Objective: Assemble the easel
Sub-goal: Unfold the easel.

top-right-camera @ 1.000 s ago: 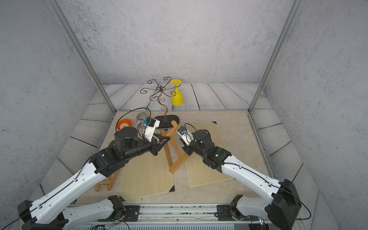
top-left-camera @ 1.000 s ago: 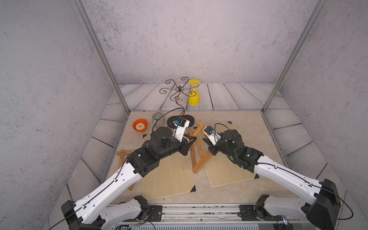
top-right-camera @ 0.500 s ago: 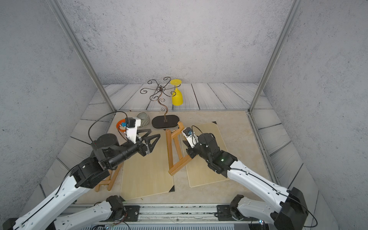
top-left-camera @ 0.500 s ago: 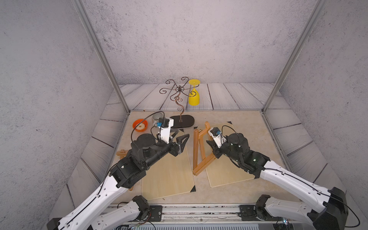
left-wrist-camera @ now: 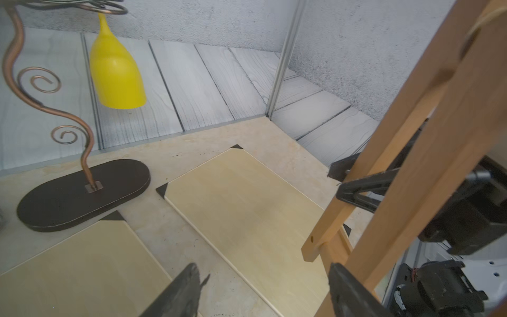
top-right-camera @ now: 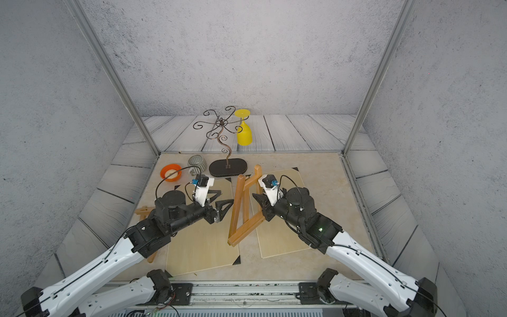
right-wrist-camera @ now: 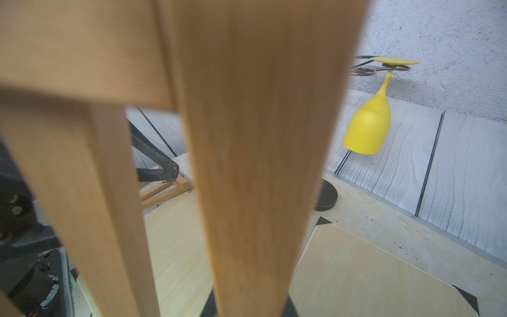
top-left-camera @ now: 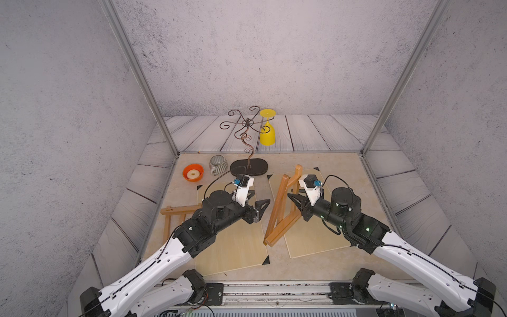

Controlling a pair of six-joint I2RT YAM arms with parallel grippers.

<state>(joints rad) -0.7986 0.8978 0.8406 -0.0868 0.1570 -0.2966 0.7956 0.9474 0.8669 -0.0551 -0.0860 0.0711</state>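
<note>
My right claw point(top-left-camera: 297, 205) pinched a rail of the tilted A-shaped wooden easel frame point(top-left-camera: 278, 208), its foot clear of the beige worktop point(top-left-camera: 337, 164) in front of the dark oval stand base point(top-left-camera: 248, 167). My left claw point(top-left-camera: 258, 199) hung spread and empty, also in front of that base, beside the frame.

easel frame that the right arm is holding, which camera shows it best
Both top views show the easel frame whole, every rail visible. The left wrist view catches only parts of its rails; the right wrist view sits too close, filled with blurred wood.
</note>
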